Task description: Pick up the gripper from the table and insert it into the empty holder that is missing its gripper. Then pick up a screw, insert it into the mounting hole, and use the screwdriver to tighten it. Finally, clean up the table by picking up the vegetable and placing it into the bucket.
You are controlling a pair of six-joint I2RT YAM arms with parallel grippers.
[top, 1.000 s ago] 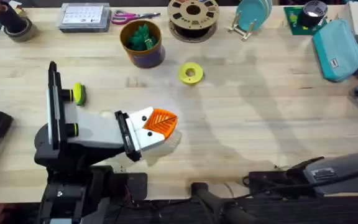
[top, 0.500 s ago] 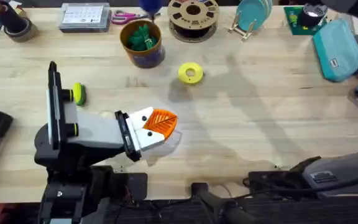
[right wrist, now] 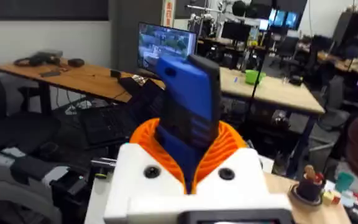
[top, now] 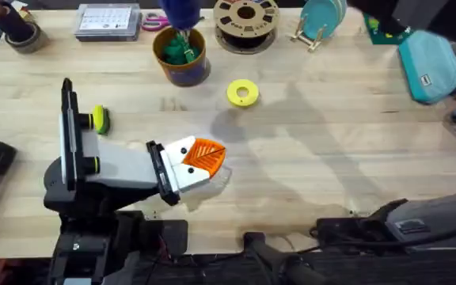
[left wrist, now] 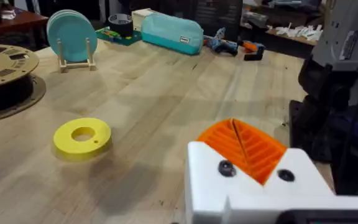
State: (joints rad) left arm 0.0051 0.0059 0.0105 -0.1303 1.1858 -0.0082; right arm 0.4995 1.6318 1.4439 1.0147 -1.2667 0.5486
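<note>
Blue electric screwdriver (right wrist: 188, 106): rigid, smooth, top-heavy; right claw (right wrist: 188, 163) clamped mid-body, upper centre of overhead frame; left claw (left wrist: 253, 163) state indeterminate.

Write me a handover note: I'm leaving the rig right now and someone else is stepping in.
Left gripper: jaws shut, empty, low over the light wooden butcher-block table.
Right gripper: jaws shut on the bright blue cylindrical screwdriver, held up near the bucket in the overhead view.
Round bucket with orange-tan rim and purple body: a green vegetable is inside.
Not done: table cleanup.
Left: set the screwdriver down. The inserted finger and the screw cannot be checked from these views.
</note>
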